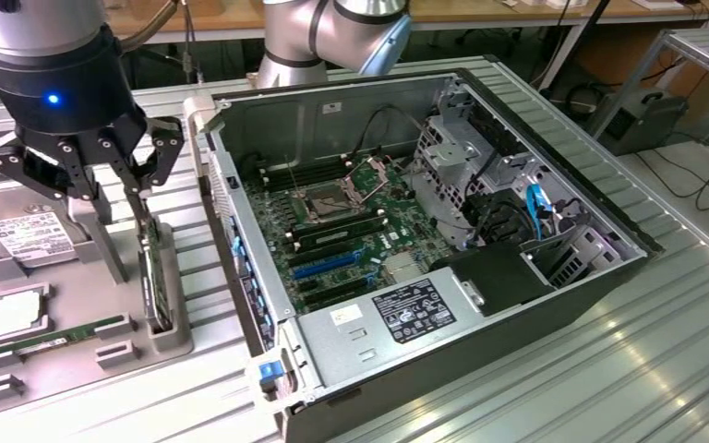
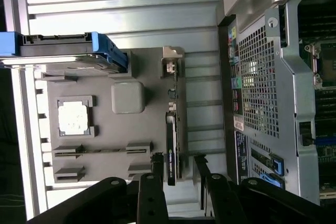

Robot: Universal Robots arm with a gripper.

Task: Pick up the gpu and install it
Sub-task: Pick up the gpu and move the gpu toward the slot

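The gpu [image 1: 152, 272] stands on edge in a slot of the grey parts tray [image 1: 78, 374], at the exterior view's left beside the open computer case [image 1: 601, 277]. From the wrist it is a thin dark card [image 2: 171, 140] with its silvery bracket end further along the slot. My gripper [image 1: 118, 194] hangs just above it, open. In the wrist view my gripper [image 2: 177, 158] has one dark finger [image 2: 155, 169] on each side of the card's end, neither touching it. The motherboard [image 1: 330, 217] with blue expansion slots [image 1: 320, 266] lies bare inside the case.
The tray [image 2: 152, 90] also carries a silver hard drive [image 1: 29, 235], a processor chip [image 1: 16, 314], a narrow green memory stick [image 1: 53, 334] and an upright grey post [image 1: 99, 240] close to my fingers. The case's rear wall [image 2: 262, 87] stands right beside the tray.
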